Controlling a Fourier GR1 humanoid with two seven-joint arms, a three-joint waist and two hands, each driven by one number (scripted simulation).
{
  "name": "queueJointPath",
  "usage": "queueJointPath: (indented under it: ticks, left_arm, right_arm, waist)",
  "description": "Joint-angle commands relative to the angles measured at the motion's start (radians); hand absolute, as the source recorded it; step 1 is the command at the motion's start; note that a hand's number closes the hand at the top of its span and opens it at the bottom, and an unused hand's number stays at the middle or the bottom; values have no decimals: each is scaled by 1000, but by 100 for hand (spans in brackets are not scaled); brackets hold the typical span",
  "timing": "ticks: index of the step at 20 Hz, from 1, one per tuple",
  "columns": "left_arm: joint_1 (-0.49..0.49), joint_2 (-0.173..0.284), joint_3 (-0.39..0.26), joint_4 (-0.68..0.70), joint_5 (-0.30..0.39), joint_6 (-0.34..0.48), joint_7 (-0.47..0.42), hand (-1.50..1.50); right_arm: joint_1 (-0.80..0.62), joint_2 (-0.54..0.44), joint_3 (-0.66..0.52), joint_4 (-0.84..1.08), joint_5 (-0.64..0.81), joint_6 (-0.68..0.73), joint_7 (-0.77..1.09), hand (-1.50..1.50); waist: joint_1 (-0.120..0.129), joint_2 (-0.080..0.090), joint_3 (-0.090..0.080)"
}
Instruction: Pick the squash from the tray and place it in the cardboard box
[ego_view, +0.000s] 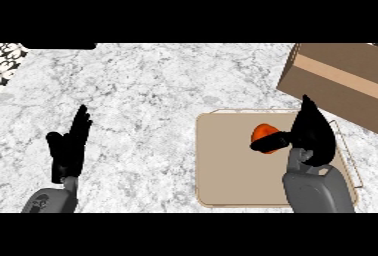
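Observation:
An orange squash lies on the beige tray, in its upper middle part. My right hand stands right beside the squash on its right. Its fingers point straight up and away, and its thumb reaches across the squash's lower side, hiding part of it. The hand is open, and the squash rests on the tray. The cardboard box stands at the upper right, just beyond the tray. My left hand rests open at the left, fingers up, far from the tray.
The counter top is grey-white marble. A dark object and a patterned patch show at the upper left edge. The tray's thin wire rim runs along its right side near my right forearm.

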Motion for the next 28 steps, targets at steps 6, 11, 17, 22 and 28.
queueJointPath:
  ticks: [6,11,17,22,28]
  left_arm:
    - [16,16,19,-7,12,-34,-3,0]
    - [-27,-27,7,28,-9,-9,-10,0]
    - [16,-17,25,26,-7,-17,-23,0]
    - [58,-24,-16,-80,-36,6,29,0]
    - [25,-50,2,11,-43,-2,-23,0]
  right_arm:
    - [-124,3,-44,129,-18,8,240,-150]
    - [-131,3,-52,194,-16,-15,240,-150]
    - [-137,3,-74,239,-23,10,240,-150]
    - [-147,3,-134,271,-27,45,209,-150]
    - [-121,3,-116,320,-25,-18,175,-150]
  waist:
    - [0,-4,0]
    - [-9,0,0]
    - [-10,-1,0]
    - [-5,-4,2]
    - [-14,0,1]
